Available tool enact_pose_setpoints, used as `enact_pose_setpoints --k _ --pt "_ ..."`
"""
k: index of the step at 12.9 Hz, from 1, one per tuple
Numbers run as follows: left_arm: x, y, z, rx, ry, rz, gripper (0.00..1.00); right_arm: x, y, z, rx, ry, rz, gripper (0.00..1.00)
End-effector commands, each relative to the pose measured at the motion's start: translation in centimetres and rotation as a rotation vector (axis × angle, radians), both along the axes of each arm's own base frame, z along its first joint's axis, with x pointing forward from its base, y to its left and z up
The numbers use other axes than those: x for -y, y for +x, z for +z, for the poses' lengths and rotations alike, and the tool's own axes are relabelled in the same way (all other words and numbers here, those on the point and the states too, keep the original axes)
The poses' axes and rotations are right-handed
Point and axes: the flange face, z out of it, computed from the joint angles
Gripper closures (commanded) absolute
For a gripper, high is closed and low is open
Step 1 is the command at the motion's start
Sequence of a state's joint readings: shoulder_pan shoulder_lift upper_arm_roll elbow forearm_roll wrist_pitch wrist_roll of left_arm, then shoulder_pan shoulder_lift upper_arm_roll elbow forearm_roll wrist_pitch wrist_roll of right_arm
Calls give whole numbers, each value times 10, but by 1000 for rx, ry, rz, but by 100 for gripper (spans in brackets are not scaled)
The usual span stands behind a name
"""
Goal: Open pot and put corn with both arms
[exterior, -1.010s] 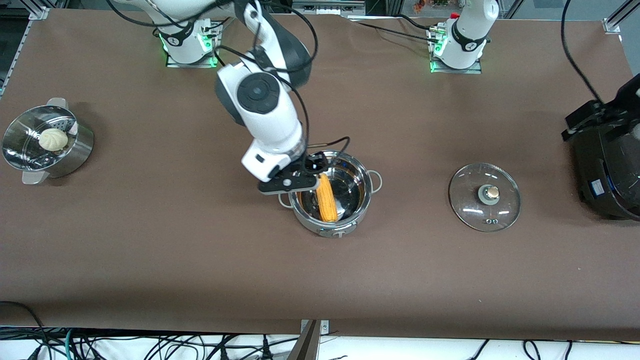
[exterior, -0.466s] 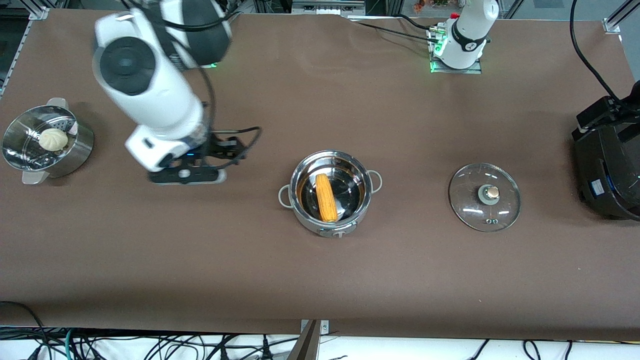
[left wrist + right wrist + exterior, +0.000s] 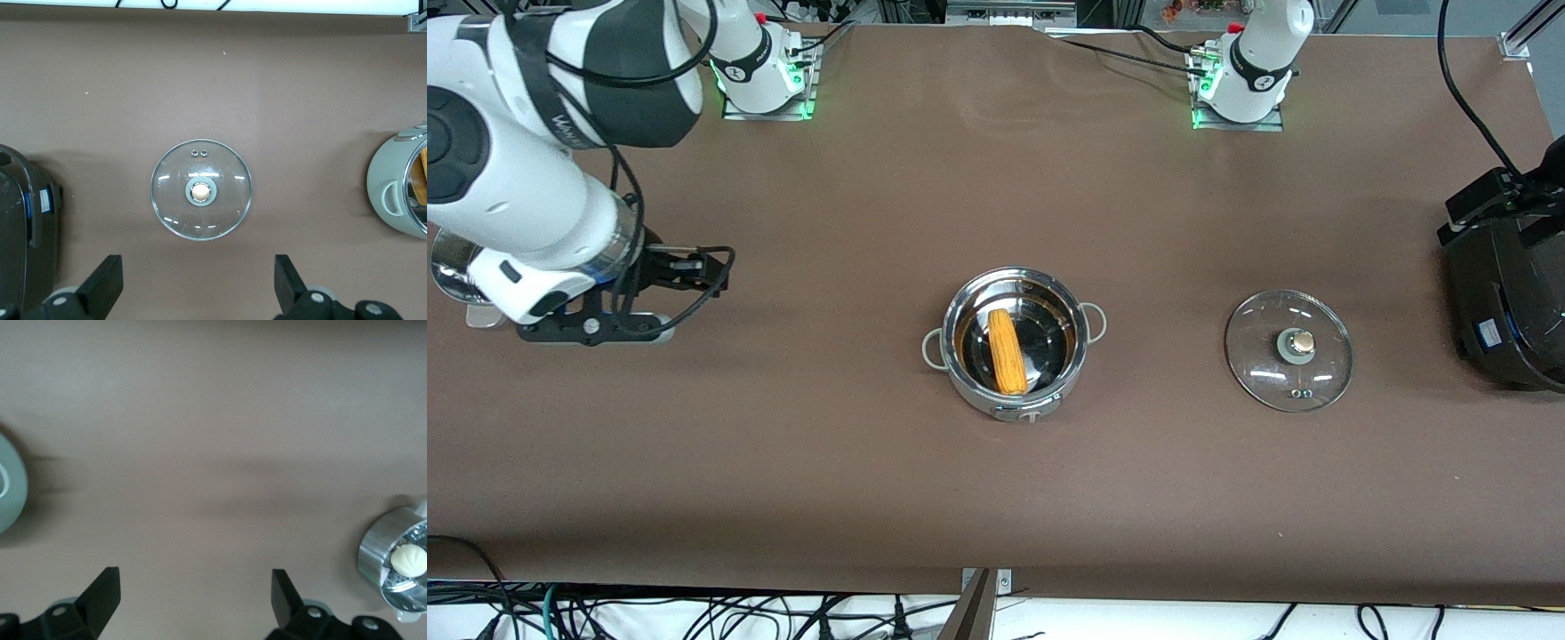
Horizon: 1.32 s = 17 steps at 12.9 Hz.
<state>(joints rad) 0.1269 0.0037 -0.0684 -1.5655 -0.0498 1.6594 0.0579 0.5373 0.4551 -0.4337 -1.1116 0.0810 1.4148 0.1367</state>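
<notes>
The shiny steel pot [image 3: 1042, 404] stands open in the middle of the table. The yellow-orange corn [image 3: 1008, 352] lies inside it. My right gripper [image 3: 592, 327] is open and empty over the table toward the right arm's end, beside the steamer basket; its wrist view [image 3: 193, 595] shows bare table between the fingers and the pot's edge [image 3: 8, 490]. My left gripper [image 3: 195, 283] is open and empty, high over the table by the glass lid [image 3: 201, 189]. The left wrist view also shows the pot's side [image 3: 393, 193].
The glass lid [image 3: 1288, 350] lies flat toward the left arm's end. A large black cooker [image 3: 1507, 293] stands at that end. The steamer basket [image 3: 383, 560] with a white bun [image 3: 408, 561] is at the right arm's end, mostly hidden under the right arm in the front view.
My right gripper has swung from the pot's rim to the right arm's end of the table. The corn stays lying in the pot. The lid has not moved.
</notes>
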Motion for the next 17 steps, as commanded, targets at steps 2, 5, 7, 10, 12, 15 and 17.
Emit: enact_pose_setpoints --k 2,5,7,10,12,15,17 --pt "10 0 5 -33 20 -10 0 85 -17 6 -27 109 -50 0" --pt "22 -1 7 -39 20 -33 0 126 -38 13 36 107 -106 0" --pt "43 -5 17 -28 31 -67 0 150 -55 14 56 106 -143 0" --pt "40 -6 18 -36 69 -66 0 178 -78 34 85 127 -183 0" --pt "39 -5 16 -44 69 -64 0 162 -88 48 100 127 -159 0" --pt "38 -6 15 -55 69 -61 0 167 -88 36 80 125 -160 0" --pt "37 -6 12 -66 69 -60 0 164 -78 21 49 119 -152 0"
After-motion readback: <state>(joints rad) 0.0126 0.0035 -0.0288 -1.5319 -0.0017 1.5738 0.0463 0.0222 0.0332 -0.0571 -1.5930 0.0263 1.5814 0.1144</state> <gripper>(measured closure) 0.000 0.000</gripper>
